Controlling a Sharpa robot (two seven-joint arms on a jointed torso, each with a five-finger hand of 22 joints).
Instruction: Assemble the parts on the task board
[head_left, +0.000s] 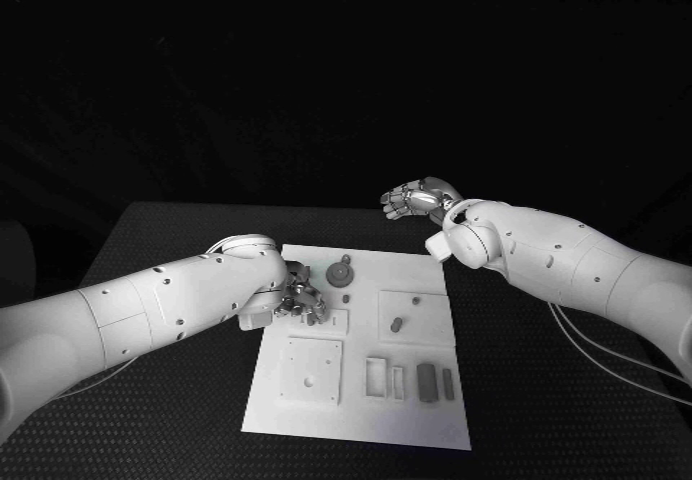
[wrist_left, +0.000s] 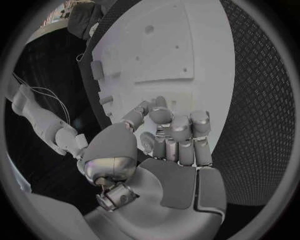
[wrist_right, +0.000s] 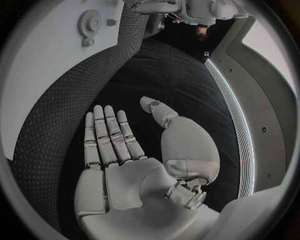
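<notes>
Task board (head_left: 418, 400): white plate, centre of head view, lying flat on the black table (head_left: 173, 230). You're dealing w/ small grey parts, prob. light, rigid, smooth, so likely slippery; judge a fingertip pinch on the sides, not the faces.

Count, head view: 2 gears, one large and one small, at upper middle of board, round, toothed rim, take them by the rim; 2 small pegs in the raised square at centre-right; 2 dark upright blocks (head_left: 427, 381) at lower right, beside 2 pale slots. More parts may sit under the left hand, can't tell.

Left hand (head_left: 299, 298): at board's left edge, mid-frame, fingers curled in over the plate; whether it pinches anything, can't tell.

Right hand (head_left: 420, 200): upper centre, off the board and well apart from the parts; in the wrist view its fingers lie straight, side by side, thumb out, holding nothing
</notes>
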